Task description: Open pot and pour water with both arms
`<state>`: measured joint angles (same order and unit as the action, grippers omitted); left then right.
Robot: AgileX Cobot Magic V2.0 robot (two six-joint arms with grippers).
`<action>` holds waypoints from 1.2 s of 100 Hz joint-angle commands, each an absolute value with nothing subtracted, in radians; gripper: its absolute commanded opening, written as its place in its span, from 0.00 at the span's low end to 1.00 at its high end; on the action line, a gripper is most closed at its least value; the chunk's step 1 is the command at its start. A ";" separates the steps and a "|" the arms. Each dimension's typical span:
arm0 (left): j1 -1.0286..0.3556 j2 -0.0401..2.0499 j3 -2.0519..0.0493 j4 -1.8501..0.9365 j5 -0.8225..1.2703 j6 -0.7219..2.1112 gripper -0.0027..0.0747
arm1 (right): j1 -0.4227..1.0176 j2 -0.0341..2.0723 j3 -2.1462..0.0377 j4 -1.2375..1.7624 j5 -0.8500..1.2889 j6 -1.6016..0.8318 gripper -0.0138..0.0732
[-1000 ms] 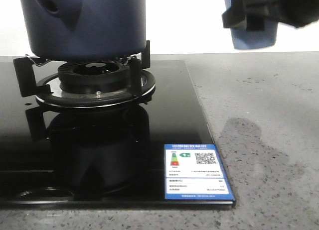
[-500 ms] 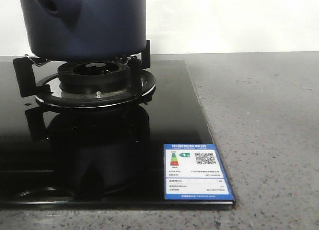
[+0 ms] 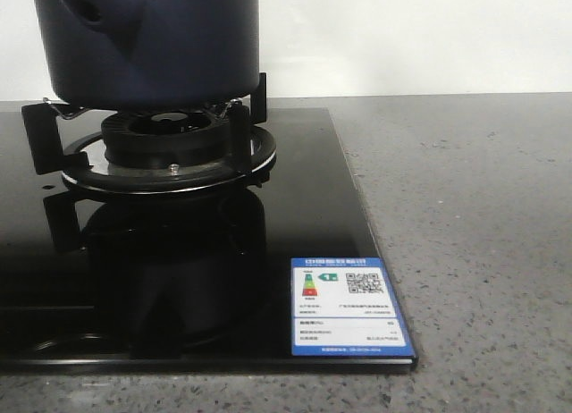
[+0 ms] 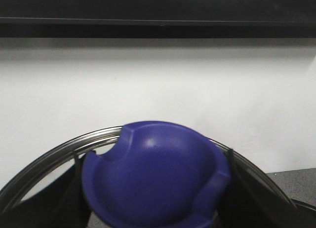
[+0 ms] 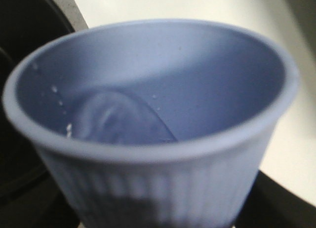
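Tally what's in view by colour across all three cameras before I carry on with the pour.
Dark navy: 1, the pot on the burner.
Purple-blue: 1, the lid knob.
Pale blue: 1, the ribbed cup.
Black: 2, the burner and the glass hob.
Blue and white: 1, the label sticker.
Total: 6.

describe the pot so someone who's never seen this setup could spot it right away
Look at the black glass cooktop on the grey counter. On its burner, far left, sits the pot: large, round, matte navy, with a holed handle stub. It is the only vessel standing on the stove.
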<state>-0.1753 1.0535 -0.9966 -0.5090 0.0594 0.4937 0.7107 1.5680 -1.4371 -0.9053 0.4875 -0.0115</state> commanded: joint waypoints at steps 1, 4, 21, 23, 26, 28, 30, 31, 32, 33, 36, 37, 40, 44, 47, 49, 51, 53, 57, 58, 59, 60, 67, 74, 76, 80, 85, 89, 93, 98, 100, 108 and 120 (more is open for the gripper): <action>-0.173 1.028 -1.033 -0.510 -0.029 0.495 0.48 | 0.737 1.547 -1.484 -1.060 0.456 -0.011 0.46; -0.173 1.028 -1.033 -0.510 -0.029 0.495 0.48 | 0.742 1.553 -1.484 -1.091 0.456 -0.011 0.46; -0.173 1.028 -1.033 -0.510 -0.027 0.495 0.48 | 0.748 1.575 -1.484 -1.288 0.450 -0.011 0.46; -0.173 1.028 -1.033 -0.510 -0.027 0.495 0.48 | 0.748 1.577 -1.484 -1.309 0.452 -0.011 0.46; -0.173 1.028 -1.033 -0.510 -0.027 0.495 0.48 | 0.748 1.577 -1.484 -1.336 0.452 -0.011 0.46; -0.173 1.028 -1.033 -0.510 -0.027 0.495 0.48 | 0.748 1.577 -1.484 -1.354 0.452 -0.011 0.46; -0.173 1.028 -1.033 -0.510 -0.027 0.495 0.48 | 0.748 1.577 -1.484 -1.374 0.450 -0.011 0.46; -0.173 1.028 -1.033 -0.510 -0.027 0.495 0.48 | 0.748 1.577 -1.484 -1.389 0.450 -0.011 0.46; -0.173 1.028 -1.033 -0.510 -0.027 0.495 0.48 | 0.748 1.577 -1.484 -1.396 0.450 -0.011 0.46; -0.173 1.028 -1.033 -0.510 -0.027 0.495 0.48 | 0.748 1.577 -1.484 -1.403 0.450 -0.011 0.46; -0.173 1.028 -1.033 -0.510 -0.027 0.495 0.48 | 0.748 1.577 -1.484 -1.439 0.450 -0.011 0.46; -0.173 1.028 -1.033 -0.510 -0.027 0.495 0.48 | 0.748 1.577 -1.484 -1.446 0.450 -0.011 0.46; -0.173 1.028 -1.033 -0.510 -0.027 0.495 0.48 | 0.748 1.577 -1.484 -1.470 0.450 -0.011 0.46; -0.173 1.028 -1.033 -0.510 -0.027 0.495 0.48 | 0.748 1.577 -1.484 -1.506 0.449 -0.011 0.46; -0.173 1.028 -1.033 -0.510 -0.027 0.495 0.48 | 0.748 1.577 -1.484 -1.526 0.449 -0.011 0.46; -0.173 1.028 -1.033 -0.510 -0.027 0.495 0.48 | 0.748 1.577 -1.484 -1.538 0.449 -0.011 0.46; -0.173 1.028 -1.033 -0.510 -0.027 0.495 0.48 | 0.748 1.577 -1.484 -1.550 0.447 -0.011 0.46; -0.173 1.028 -1.033 -0.510 -0.027 0.495 0.48 | 0.748 1.577 -1.484 -1.562 0.447 -0.011 0.46; -0.173 1.028 -1.033 -0.510 -0.027 0.495 0.48 | 0.748 1.577 -1.484 -1.584 0.447 -0.011 0.46; -0.173 1.028 -1.033 -0.510 -0.027 0.495 0.48 | 0.748 1.577 -1.484 -1.588 0.447 -0.011 0.46; -0.173 1.028 -1.033 -0.510 -0.027 0.495 0.48 | 0.748 1.577 -1.484 -1.597 0.447 -0.011 0.46; -0.173 1.028 -1.033 -0.510 -0.027 0.495 0.48 | 0.748 1.577 -1.484 -1.601 0.447 -0.011 0.46; -0.173 1.028 -1.033 -0.510 -0.027 0.495 0.48 | 0.748 1.577 -1.484 -1.650 0.447 -0.011 0.46; -0.173 1.028 -1.033 -0.510 -0.027 0.495 0.48 | 0.748 1.577 -1.484 -1.710 0.447 -0.011 0.46; -0.173 1.028 -1.033 -0.510 -0.027 0.495 0.48 | 0.748 1.577 -1.484 -1.728 0.447 -0.011 0.46; -0.173 1.028 -1.033 -0.510 -0.027 0.495 0.48 | 0.748 1.577 -1.484 -1.762 0.447 -0.011 0.46; -0.173 1.028 -1.033 -0.510 -0.027 0.495 0.48 | 0.748 1.577 -1.484 -1.798 0.447 -0.011 0.46; -0.173 1.028 -1.033 -0.510 -0.027 0.495 0.48 | 0.748 1.577 -1.484 -1.822 0.447 -0.011 0.46; -0.173 1.028 -1.033 -0.510 -0.027 0.495 0.48 | 0.748 1.577 -1.484 -1.851 0.447 -0.011 0.46; -0.173 1.028 -1.033 -0.510 -0.027 0.495 0.48 | 0.748 1.577 -1.484 -1.860 0.447 -0.011 0.46; -0.173 1.028 -1.033 -0.510 -0.027 0.495 0.48 | 0.748 1.577 -1.484 -1.860 0.447 -0.011 0.46; -0.173 1.028 -1.033 -0.510 -0.027 0.495 0.48 | 0.748 1.577 -1.484 -1.860 0.447 -0.011 0.46; -0.173 1.028 -1.033 -0.510 -0.027 0.495 0.48 | 0.748 1.577 -1.484 -1.860 0.447 -0.011 0.46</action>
